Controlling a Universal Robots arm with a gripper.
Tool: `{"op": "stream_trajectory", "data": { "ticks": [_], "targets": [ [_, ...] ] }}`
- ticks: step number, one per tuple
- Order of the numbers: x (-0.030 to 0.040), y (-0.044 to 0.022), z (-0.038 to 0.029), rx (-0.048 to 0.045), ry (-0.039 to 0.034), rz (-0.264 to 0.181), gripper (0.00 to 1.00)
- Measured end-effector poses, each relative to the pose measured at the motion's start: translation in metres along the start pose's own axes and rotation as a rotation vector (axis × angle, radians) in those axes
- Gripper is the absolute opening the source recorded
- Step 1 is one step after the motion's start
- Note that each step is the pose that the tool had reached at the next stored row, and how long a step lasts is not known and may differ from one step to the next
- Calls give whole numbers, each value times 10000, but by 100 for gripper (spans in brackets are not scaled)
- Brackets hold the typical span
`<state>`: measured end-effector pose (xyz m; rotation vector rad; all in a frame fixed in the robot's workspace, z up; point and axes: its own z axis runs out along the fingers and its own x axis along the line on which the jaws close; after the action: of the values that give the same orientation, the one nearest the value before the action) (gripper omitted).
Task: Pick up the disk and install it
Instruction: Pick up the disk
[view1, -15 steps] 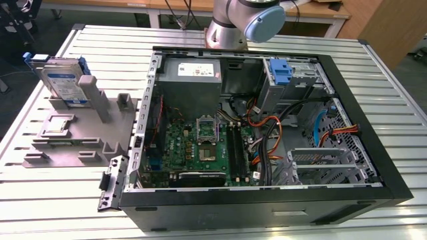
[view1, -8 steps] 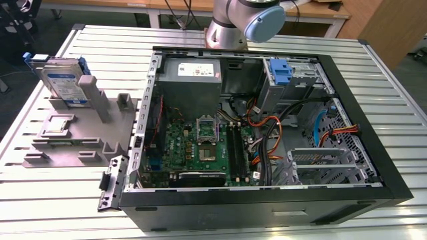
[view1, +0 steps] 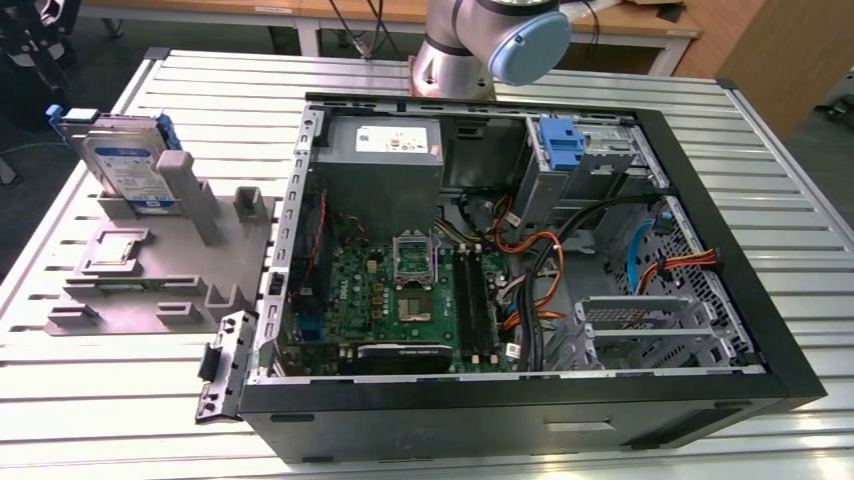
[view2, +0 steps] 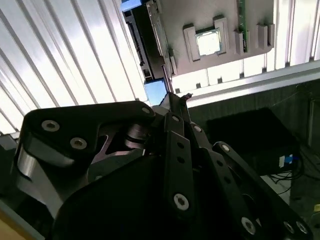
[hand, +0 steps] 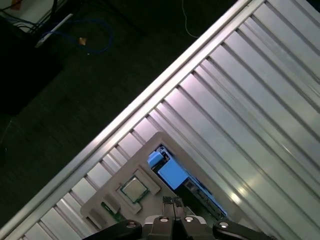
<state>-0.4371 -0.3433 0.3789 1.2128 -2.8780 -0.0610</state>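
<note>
The disk (view1: 127, 165), silver with a white-and-blue label and a blue carrier, stands upright in a slot of the grey holder block (view1: 147, 290) at the exterior view's left, beside the open computer case (view1: 534, 400). In both wrist views my gripper (hand: 171, 202) (view2: 176, 97) hangs well above that holder, looking down on it. The disk (hand: 173, 173) (view2: 141, 40) appears edge-on just past the fingertips, and nothing touches it. My fingertips are close together with nothing between them.
A processor chip (hand: 132, 189) lies in a recess of the holder block. Inside the case are a motherboard (view1: 400, 290), a power supply (view1: 387, 150), cables, and a metal drive bay (view1: 607, 140) with a blue bracket (view1: 561, 140). The ribbed metal table (view1: 801, 180) ends close to the holder.
</note>
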Motion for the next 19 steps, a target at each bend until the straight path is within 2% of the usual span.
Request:
{"op": "stream_trajectory", "data": {
  "ticks": [4, 7, 19],
  "targets": [
    [0, 0, 3, 2, 27, -597, 10],
    [0, 0, 3, 3, 38, -878, 10],
    [0, 0, 3, 4, 41, -969, 10]
  ]
}}
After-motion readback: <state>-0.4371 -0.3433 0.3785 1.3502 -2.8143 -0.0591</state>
